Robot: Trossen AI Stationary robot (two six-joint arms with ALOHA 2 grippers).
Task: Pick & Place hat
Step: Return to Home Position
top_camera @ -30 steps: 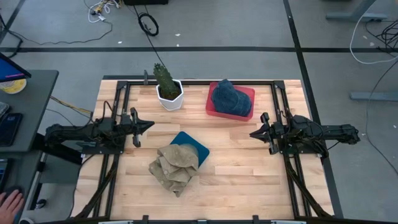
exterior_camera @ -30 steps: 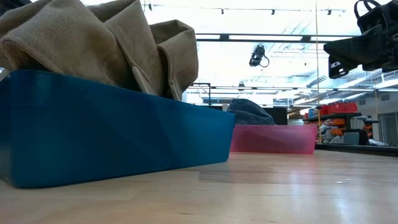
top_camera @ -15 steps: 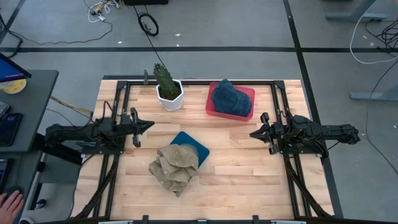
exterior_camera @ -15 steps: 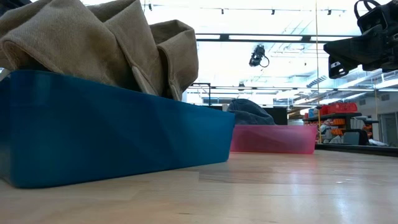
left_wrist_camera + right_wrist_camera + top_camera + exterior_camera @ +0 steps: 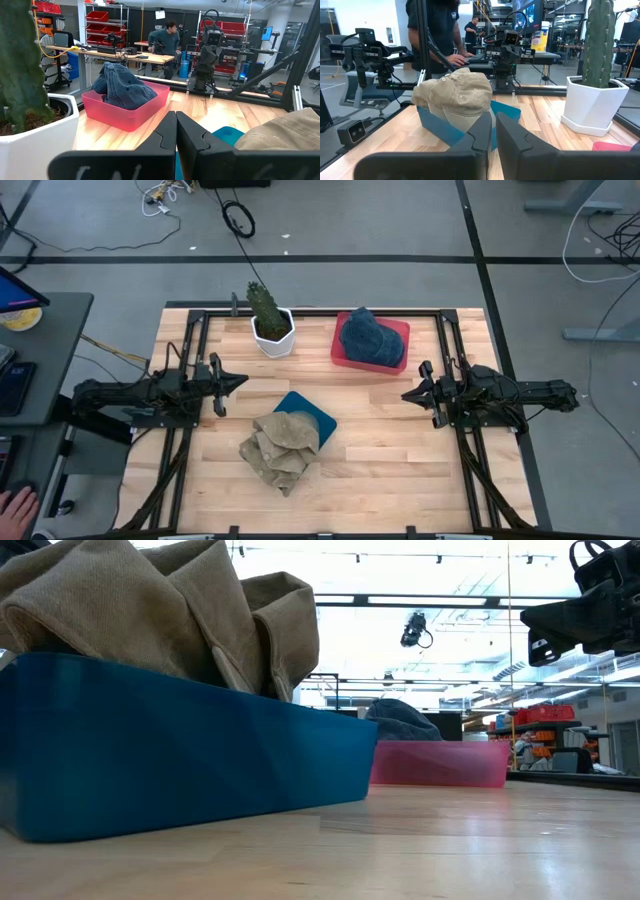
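A tan hat (image 5: 280,446) lies crumpled on and over a blue tray (image 5: 311,412) near the table's middle; it also shows as the tan hat (image 5: 455,93) in the right wrist view and the tan hat (image 5: 160,610) in the low view. A dark blue hat (image 5: 371,338) sits in a pink tray (image 5: 398,332) at the far side. My left gripper (image 5: 240,381) hovers at the table's left, shut, empty. My right gripper (image 5: 408,394) hovers at the right, shut, empty.
A cactus in a white pot (image 5: 271,325) stands at the far side, left of the pink tray. Black frame rails (image 5: 190,340) run along the table's edges. People work at benches beyond the table. A hand (image 5: 14,504) shows at the near left, off the table.
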